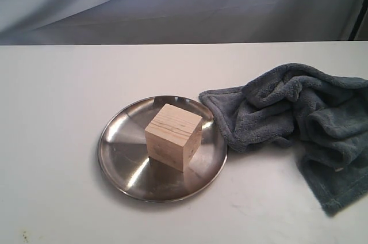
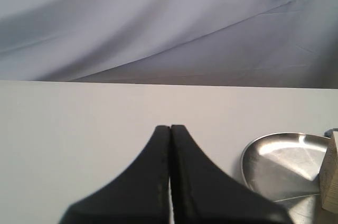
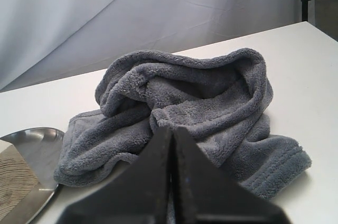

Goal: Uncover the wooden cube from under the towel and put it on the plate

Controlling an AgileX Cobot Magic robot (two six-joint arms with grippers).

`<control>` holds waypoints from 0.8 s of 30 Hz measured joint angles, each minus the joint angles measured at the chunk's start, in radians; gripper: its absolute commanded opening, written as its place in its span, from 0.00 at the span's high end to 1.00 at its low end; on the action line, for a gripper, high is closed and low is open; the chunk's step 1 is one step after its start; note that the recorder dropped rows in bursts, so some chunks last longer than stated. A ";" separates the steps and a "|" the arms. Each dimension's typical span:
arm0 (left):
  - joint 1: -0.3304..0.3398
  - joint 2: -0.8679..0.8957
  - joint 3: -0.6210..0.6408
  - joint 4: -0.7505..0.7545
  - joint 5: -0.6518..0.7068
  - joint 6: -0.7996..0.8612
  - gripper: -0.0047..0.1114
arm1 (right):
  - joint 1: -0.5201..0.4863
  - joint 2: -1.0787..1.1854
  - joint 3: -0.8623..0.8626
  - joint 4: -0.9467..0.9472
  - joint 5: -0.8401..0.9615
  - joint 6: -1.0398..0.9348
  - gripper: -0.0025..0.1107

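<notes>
While flat on the plate (image 1: pixel 118 160) — wooden cube (image 1: pixel 172 137).

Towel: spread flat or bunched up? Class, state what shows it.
Bunched up: the towel lies in a heap of deep folds beside the plate, its edge at the rim, off the cube.

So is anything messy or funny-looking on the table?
Only the towel: it lies crumpled in a heap beside the plate, its edge reaching the rim. The wooden cube sits flat on the plate.
</notes>
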State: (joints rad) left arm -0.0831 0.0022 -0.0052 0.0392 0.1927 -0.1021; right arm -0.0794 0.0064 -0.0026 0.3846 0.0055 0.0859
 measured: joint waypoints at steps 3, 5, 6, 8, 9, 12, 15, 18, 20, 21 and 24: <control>0.000 0.000 0.000 0.000 0.020 0.000 0.96 | 0.000 0.000 0.000 0.000 0.000 0.000 0.95; 0.000 0.000 0.000 0.000 0.045 0.000 0.96 | 0.000 0.000 0.000 0.000 0.000 0.000 0.95; 0.000 0.000 0.000 0.000 0.059 0.000 0.96 | 0.000 0.000 0.000 0.000 0.000 0.000 0.95; 0.000 0.000 0.000 0.000 0.073 0.000 0.96 | 0.000 0.000 0.000 0.000 0.000 0.000 0.95; 0.000 0.000 0.000 0.000 0.077 0.000 0.96 | 0.000 0.000 0.000 0.000 0.000 0.000 0.95; 0.000 0.000 0.000 0.000 0.079 0.000 0.96 | 0.000 0.000 0.000 0.000 0.000 0.000 0.95; 0.000 0.000 0.000 0.000 0.079 0.000 0.96 | 0.000 0.000 0.000 0.000 0.000 0.000 0.95; 0.000 0.000 0.000 0.000 0.079 0.000 0.96 | 0.000 0.000 0.000 0.000 0.000 0.000 0.95; 0.000 0.000 0.000 0.000 0.079 0.000 0.96 | 0.000 0.000 0.000 0.000 0.000 0.000 0.95; 0.000 0.000 0.000 0.000 0.079 0.000 0.96 | 0.000 0.000 0.000 0.000 0.000 0.000 0.95; 0.000 0.000 0.000 0.000 0.079 0.000 0.96 | 0.000 0.000 0.000 0.000 0.000 0.000 0.95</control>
State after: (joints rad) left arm -0.0831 0.0022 -0.0052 0.0392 0.2718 -0.1021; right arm -0.0794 0.0064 -0.0026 0.3846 0.0055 0.0859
